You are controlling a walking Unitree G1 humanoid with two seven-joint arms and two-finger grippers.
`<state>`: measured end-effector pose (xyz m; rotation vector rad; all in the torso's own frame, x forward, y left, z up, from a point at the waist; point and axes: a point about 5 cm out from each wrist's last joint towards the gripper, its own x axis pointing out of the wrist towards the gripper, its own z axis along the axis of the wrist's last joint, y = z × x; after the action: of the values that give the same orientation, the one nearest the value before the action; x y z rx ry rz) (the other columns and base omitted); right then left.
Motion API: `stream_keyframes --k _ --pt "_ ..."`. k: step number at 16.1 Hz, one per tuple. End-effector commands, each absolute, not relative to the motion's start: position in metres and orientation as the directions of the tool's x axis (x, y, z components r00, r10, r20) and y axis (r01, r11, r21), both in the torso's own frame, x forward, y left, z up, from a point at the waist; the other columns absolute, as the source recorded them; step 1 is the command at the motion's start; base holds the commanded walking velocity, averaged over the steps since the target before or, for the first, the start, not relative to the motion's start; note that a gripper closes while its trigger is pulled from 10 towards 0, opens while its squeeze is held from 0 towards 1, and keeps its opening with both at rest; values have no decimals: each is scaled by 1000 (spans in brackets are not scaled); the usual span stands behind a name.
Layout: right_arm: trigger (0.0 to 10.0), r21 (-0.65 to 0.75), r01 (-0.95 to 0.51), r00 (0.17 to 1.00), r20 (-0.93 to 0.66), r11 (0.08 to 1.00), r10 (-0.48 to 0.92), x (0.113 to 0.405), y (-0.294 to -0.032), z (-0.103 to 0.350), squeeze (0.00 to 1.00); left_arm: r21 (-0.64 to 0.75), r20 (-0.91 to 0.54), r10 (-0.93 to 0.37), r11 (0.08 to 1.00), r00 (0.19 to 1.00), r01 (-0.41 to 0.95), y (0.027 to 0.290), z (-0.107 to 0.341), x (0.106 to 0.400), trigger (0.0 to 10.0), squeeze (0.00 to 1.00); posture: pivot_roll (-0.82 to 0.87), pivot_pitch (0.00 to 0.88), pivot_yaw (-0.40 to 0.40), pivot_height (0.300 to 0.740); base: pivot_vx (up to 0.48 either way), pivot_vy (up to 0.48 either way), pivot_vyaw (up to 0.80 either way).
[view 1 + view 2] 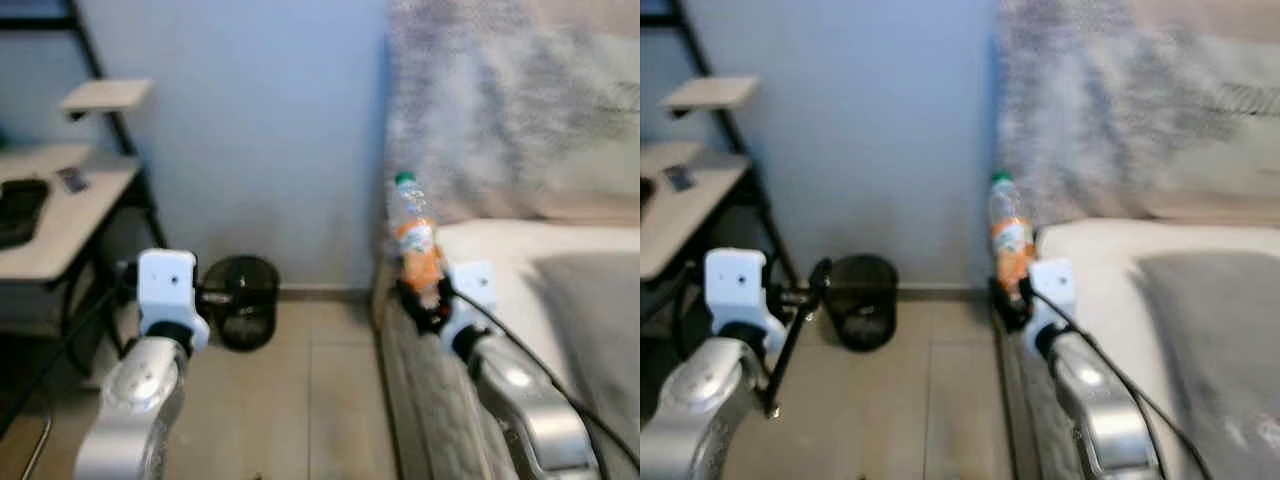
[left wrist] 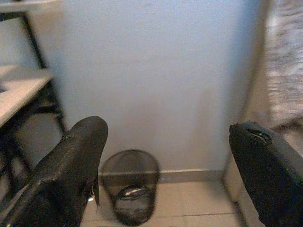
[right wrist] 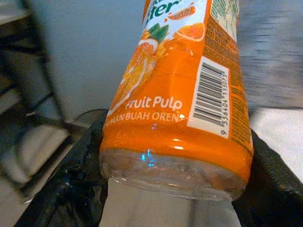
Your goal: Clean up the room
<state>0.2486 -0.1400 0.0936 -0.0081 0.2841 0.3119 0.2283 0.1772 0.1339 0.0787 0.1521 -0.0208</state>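
Observation:
My right gripper (image 1: 428,296) is shut on the lower part of a clear plastic bottle (image 1: 414,235) with an orange label and a green cap, held upright beside the bed. In the right wrist view the bottle (image 3: 182,99) sits squeezed between both black fingers (image 3: 78,175). A black mesh waste bin (image 1: 238,300) stands on the floor against the blue wall, left of the bottle. My left gripper (image 2: 165,165) is open and held up in front of the bin (image 2: 131,191), which has something small lying in its bottom.
A bed (image 1: 570,290) with a light sheet, a grey blanket and a fuzzy grey headboard cover fills the right. A light desk (image 1: 60,210) on a black frame, with dark items on top, stands at the left. Tiled floor (image 1: 320,390) lies between them.

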Motion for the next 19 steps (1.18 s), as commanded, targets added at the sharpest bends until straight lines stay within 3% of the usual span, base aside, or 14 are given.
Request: stream_keyframes --k 1,4,11,15,19 --pt "10000 27 -330 907 -268 944 325 249 -140 98 0 83 -144 -10 996 990 22 178 137 229 10000 39 109 0 -9 740 375 0 0" --pt "10000 19 -343 901 -278 939 334 249 -139 95 0 84 -144 -12 996 990 24 177 137 229 10000 43 109 0 -8 740 376 0 800" --pt "10000 56 -296 914 -273 954 300 253 -143 95 0 92 -144 -29 995 989 42 176 137 231 10000 39 105 0 3 740 374 0 0" --pt "10000 -6 -376 893 -268 926 361 250 -139 95 0 91 -146 -39 995 989 52 175 136 230 10000 43 101 0 -1 740 375 0 0" --pt "10000 19 -362 903 -243 932 356 249 -142 95 0 103 -124 -98 988 987 112 177 130 224 10000 27 100 0 -7 740 373 0 558"
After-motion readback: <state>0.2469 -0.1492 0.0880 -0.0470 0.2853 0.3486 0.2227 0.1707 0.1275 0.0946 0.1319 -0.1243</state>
